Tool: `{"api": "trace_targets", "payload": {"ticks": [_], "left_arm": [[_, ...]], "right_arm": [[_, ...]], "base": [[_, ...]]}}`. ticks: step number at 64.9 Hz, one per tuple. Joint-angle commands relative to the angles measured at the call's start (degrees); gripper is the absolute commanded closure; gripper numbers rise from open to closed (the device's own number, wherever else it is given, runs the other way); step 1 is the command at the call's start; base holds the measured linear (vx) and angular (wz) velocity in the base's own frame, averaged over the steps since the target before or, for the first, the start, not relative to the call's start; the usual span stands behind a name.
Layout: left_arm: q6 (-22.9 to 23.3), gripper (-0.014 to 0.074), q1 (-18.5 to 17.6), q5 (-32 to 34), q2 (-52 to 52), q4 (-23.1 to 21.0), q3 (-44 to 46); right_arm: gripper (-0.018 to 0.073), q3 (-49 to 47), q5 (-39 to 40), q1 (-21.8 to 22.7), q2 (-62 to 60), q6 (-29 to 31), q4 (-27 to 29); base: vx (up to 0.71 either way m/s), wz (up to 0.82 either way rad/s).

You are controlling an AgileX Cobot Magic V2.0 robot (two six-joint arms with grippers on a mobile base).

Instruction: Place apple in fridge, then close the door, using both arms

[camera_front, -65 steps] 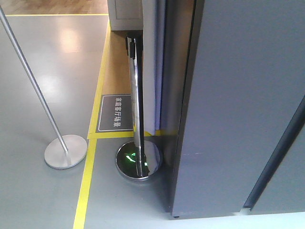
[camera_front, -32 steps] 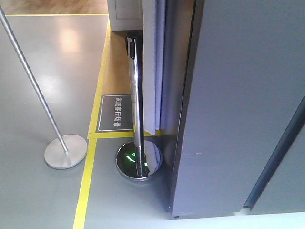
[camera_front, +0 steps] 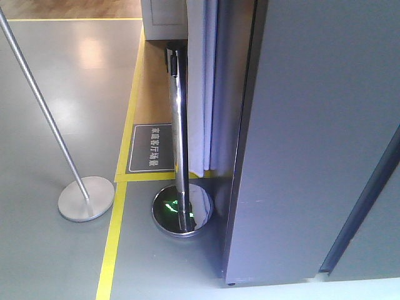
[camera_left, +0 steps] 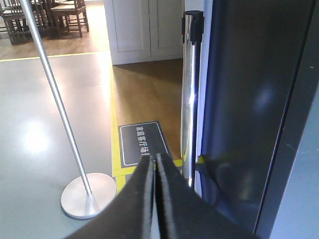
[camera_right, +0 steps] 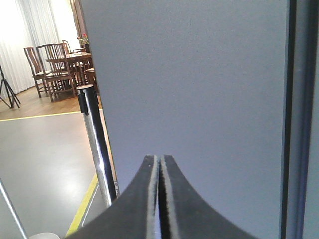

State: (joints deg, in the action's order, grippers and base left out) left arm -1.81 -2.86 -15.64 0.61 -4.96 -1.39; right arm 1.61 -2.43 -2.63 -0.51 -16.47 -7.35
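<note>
On a glossy grey floor point(camera_front: 56, 75) edged with yellow tape, beside a chrome barrier post point(camera_front: 179, 137), the tall dark grey fridge door point(camera_front: 312, 137) fills the view, seemingly nearly shut, while left pincer point(camera_left: 154, 164) and right pincer point(camera_right: 159, 167) are pressed together empty, probably for pushing; no apple shows.

Layout around the post

The post point(camera_front: 178, 131) is stood on its round base point(camera_front: 182, 211), just left of the door point(camera_front: 312, 137). A curtain point(camera_front: 203, 87) is hung between the post and the door. A floor sign point(camera_front: 152, 148) is laid just left of the post, and a leaning pole point(camera_front: 44, 106) with its disc foot point(camera_front: 86, 198) is set further left. Tape point(camera_front: 112, 244) is run along the floor between the foot and the base. A cabinet point(camera_front: 164, 19) is seen behind the post.
</note>
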Motion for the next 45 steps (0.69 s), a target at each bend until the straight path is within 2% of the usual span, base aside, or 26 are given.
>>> {"api": "trace_targets", "payload": {"ticks": [1, 45], "left_arm": [[0.0, 0.0603, 0.1, 4.0, 0.9, -0.6, 1.0], [0.0, 0.0603, 0.1, 4.0, 0.9, -0.6, 1.0]], "right_arm": [[0.0562, 0.2, 4.3, 0.1, -0.6, 1.9, -2.4], [0.0562, 0.2, 4.3, 0.1, -0.6, 3.1, -3.3]], "base": [[0.0, 0.0], [0.0, 0.0]]}}
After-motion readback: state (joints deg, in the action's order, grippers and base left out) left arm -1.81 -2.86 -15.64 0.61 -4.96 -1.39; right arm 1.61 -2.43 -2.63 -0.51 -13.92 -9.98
